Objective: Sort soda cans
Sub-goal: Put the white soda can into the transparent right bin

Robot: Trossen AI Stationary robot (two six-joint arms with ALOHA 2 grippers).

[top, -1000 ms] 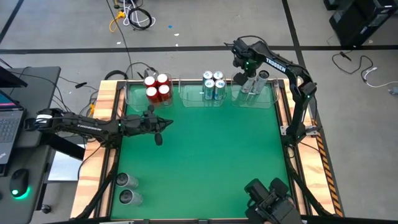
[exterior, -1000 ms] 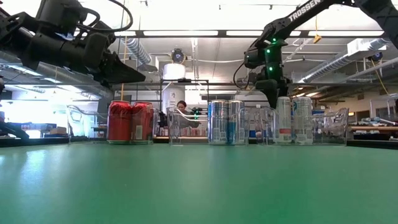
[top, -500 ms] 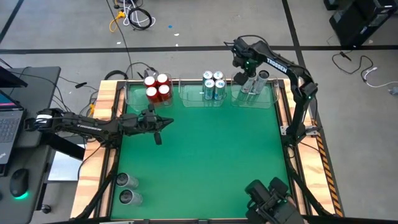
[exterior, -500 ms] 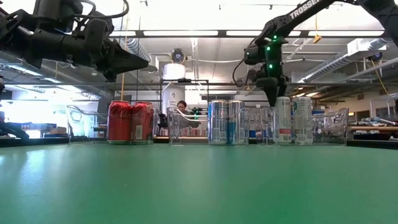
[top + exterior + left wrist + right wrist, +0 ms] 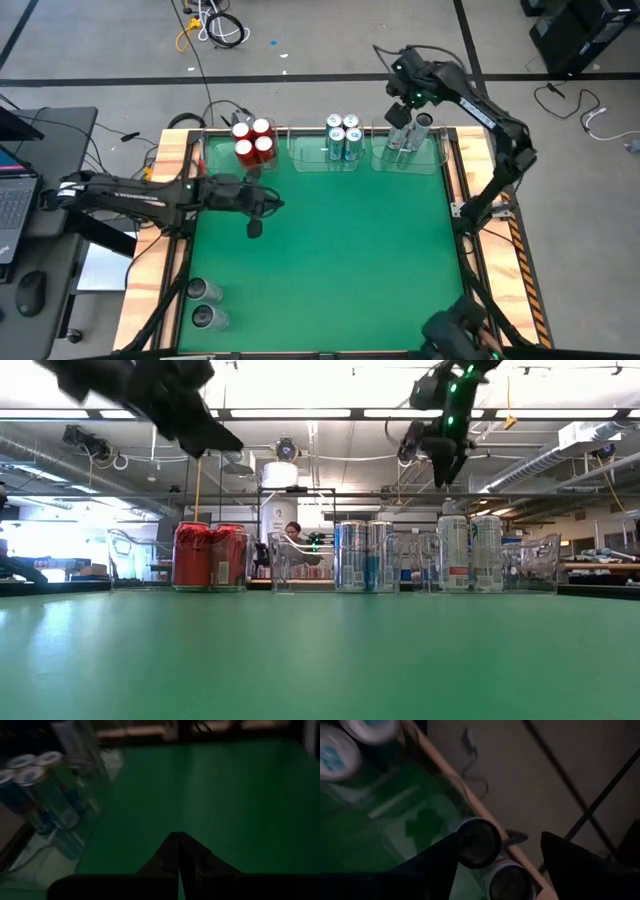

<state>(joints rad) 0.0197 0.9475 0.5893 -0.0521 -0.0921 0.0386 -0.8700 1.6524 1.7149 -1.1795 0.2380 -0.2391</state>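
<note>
Several red soda cans [image 5: 252, 140] stand in the left clear bin at the far edge. Several light blue-and-white cans [image 5: 343, 137] stand in the middle bin. Two grey cans [image 5: 471, 553] stand in the right bin. My right gripper [image 5: 398, 118] hangs open above those grey cans [image 5: 477, 842], clear of them. My left gripper [image 5: 272, 205] is shut and empty, in the air over the mat near the red cans, high in the low view [image 5: 215, 435]. Two more grey cans [image 5: 206, 303] stand upright at the near left corner.
The three clear bins [image 5: 310, 160] line the table's far edge, with wooden rails [image 5: 458, 190] along the sides. The green mat [image 5: 330, 260] lies bare through the middle and near right. A laptop and a mouse sit off the table to the left.
My right gripper has risen from just over the grey cans in the right bin to well above them, its fingers still apart. My left gripper has also risen over the mat and tipped up toward level, staying shut. No can has moved.
</note>
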